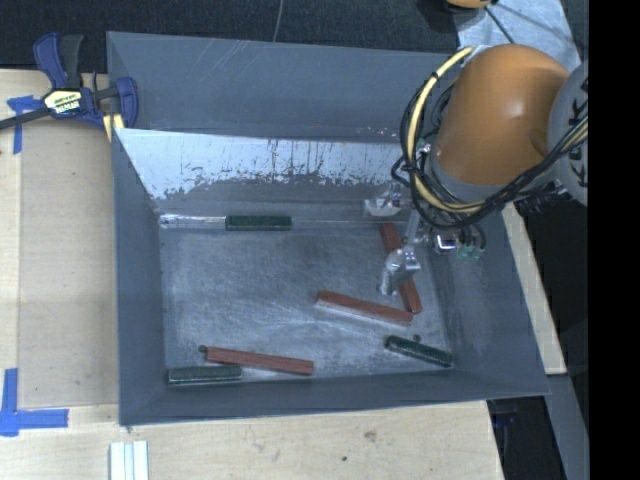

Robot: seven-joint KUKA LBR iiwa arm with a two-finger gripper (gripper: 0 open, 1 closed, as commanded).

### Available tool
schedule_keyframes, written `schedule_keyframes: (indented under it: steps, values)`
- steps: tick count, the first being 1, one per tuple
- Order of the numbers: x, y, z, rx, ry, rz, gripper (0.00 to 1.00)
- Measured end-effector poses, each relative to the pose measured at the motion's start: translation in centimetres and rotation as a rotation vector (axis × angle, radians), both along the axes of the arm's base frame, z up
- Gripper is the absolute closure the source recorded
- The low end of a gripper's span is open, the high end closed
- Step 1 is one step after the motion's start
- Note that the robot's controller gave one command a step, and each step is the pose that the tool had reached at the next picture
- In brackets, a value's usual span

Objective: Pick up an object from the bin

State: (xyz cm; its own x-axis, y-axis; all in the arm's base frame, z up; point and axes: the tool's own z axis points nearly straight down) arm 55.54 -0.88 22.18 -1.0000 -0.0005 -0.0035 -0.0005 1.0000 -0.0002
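Observation:
My gripper (397, 268) hangs low over the right part of the bin floor, under the orange dome of the wrist. It sits right over a short reddish-brown stick (411, 298), which runs from the back wall toward the front and shows above and below the gripper. The middle of that stick is hidden by the gripper's metal. Just left and in front lies a longer reddish-brown flat stick (362, 308), slightly slanted. A dark green bar (418, 350) rests nearer the front right corner.
A dark green bar with a clear end (257, 223) lies along the back wall. Near the front left, a long reddish-brown stick (258, 360) and a dark green bar (204, 375) lie close together. The bin's walls slope steeply around the floor.

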Motion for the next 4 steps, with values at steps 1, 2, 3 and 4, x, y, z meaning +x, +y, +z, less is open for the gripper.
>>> schedule_keyframes:
  steps: [1, 2, 3, 4]
  values:
    - [0.0, 0.0, 0.0, 0.0, 0.0, 0.0, 0.0]
    - [-1.5, 1.0, -5.3, 0.0, -0.006, -0.019, 0.0]
    - [-1.8, 1.2, -6.8, 0.001, -0.002, -0.019, 0.0]
    - [-1.9, 1.2, -8.3, 0.001, -0.002, -0.006, 0.0]
